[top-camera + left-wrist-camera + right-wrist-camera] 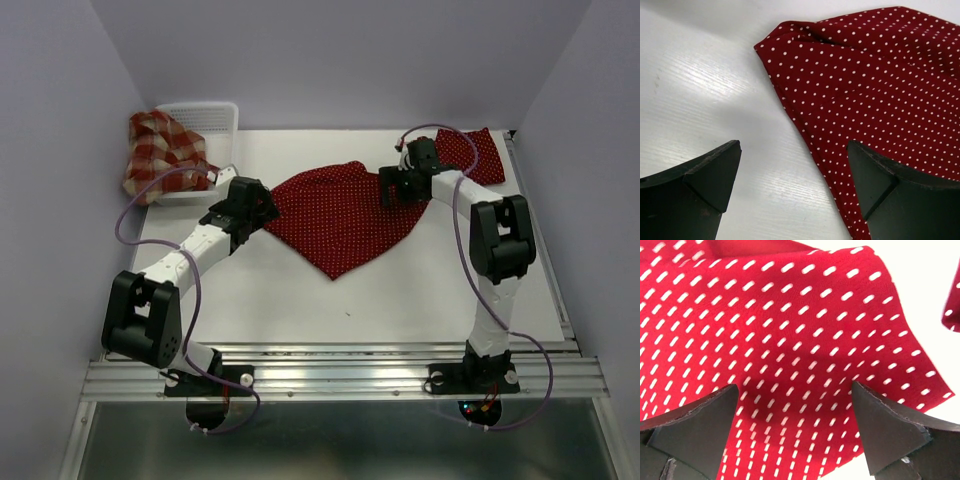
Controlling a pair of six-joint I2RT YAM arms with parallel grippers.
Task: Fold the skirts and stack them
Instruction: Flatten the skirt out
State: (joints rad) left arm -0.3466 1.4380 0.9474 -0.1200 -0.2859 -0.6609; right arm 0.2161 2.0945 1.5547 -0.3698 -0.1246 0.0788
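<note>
Top view first: the white worktop (400,310) has bare room along its near edge and on its near left side. One dotted skirt (340,220) lies spread flat in the middle toward the far edge, dark red with tiny white dots, with one pointed corner aimed at the near edge. A second dotted skirt (478,152) lies folded flat in the far right corner. The plaid skirt (160,150), red and cream check, is heaped over the white mesh basket (215,112) in the far left corner. The left jaws are at the spread skirt's left edge and the right jaws at its far right edge.

Left wrist view: the jaws are wide apart, one finger over bare worktop (705,75) and the other over the skirt's hem (875,85). The cloth is smooth, with a small fold at the corner.

Right wrist view: the jaws are wide apart too, right above the skirt (790,330). The dots smear into dashes here. A scrap of the second dotted skirt (952,315) shows at the right.
</note>
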